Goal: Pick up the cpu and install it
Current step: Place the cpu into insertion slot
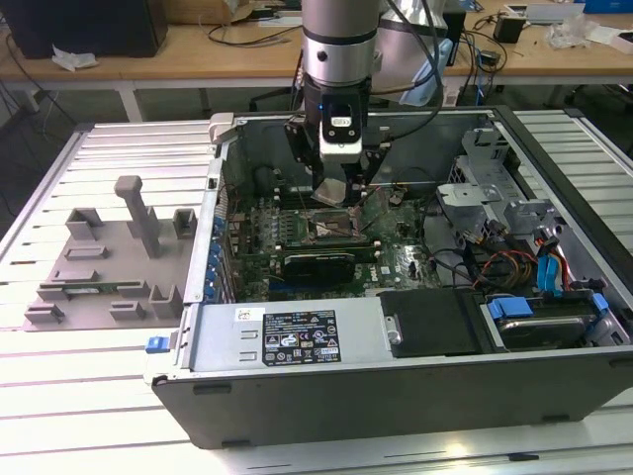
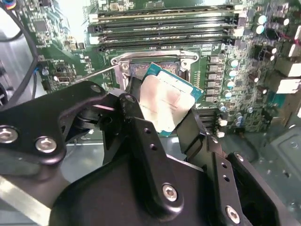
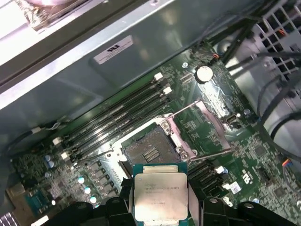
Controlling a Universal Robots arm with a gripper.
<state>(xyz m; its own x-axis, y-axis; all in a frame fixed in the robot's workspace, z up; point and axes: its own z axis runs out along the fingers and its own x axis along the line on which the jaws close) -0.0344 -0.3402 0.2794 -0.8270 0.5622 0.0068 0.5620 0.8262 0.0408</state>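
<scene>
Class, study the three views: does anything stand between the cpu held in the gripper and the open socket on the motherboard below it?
Nothing visible does. The gripper holds the cpu just above the socket, whose dark centre lies bare in the first wrist view, its metal frame swung aside.

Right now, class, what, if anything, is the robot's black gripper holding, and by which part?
The small square silvery-topped cpu, clamped by two opposite side edges between the gripper's black fingers.
</scene>
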